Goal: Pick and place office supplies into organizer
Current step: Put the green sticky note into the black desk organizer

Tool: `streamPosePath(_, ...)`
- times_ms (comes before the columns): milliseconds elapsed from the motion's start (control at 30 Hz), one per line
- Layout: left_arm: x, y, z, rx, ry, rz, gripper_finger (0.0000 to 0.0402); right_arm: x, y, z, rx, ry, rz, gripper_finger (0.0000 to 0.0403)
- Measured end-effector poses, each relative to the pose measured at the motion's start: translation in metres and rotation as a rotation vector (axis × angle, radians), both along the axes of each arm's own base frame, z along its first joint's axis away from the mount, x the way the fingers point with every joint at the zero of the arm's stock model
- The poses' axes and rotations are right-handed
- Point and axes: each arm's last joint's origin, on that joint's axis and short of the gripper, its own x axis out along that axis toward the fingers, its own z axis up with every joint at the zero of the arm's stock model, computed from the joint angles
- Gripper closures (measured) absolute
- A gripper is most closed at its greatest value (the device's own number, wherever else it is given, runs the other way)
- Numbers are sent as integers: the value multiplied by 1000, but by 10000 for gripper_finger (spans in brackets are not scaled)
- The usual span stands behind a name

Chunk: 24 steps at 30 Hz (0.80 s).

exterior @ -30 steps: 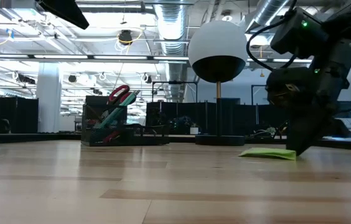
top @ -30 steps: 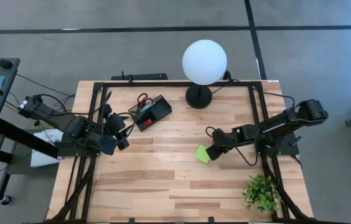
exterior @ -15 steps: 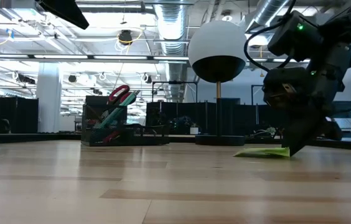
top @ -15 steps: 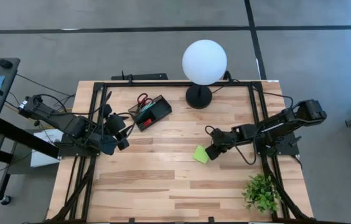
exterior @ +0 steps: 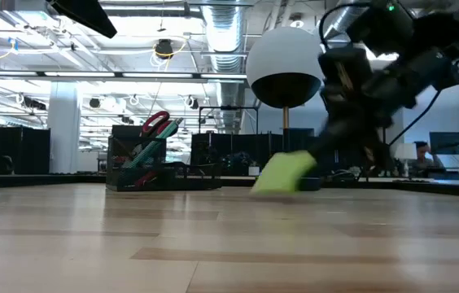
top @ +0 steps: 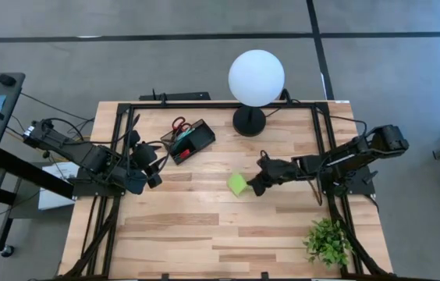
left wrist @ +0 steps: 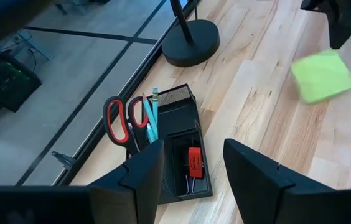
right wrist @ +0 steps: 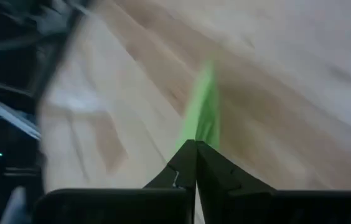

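Right gripper (top: 253,186) clamped on edge of sticky-note pad (top: 237,184), carried above mid-tabletop (top: 204,226), well short of organizer (top: 191,141). Left gripper (left wrist: 191,171) parked, spread apart. Risk: thin edge pinch, pad slipping or fanning mid-carry.

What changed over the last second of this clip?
The right hand, shut on the sticky-note pad, lifted it off the table and carried it left toward the organizer. The left hand, the organizer's contents and the lamp stayed put.
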Motion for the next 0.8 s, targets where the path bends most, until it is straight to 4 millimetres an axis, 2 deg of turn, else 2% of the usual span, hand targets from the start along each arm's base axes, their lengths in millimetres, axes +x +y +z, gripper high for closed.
streamPosePath(167,0,0,0,1,0,0,237,9,-6,12,-44,-156,-11,402)
streamPosePath(467,0,0,0,2,0,1,237,13,-34,18,-189,-218,-169,403)
streamPosePath(700,0,0,0,19,13,-12,237,22,-52,47,-286,-487,-248,403)
streamPosePath(800,0,0,0,36,15,-13,237,29,-60,58,-305,-499,-270,403)
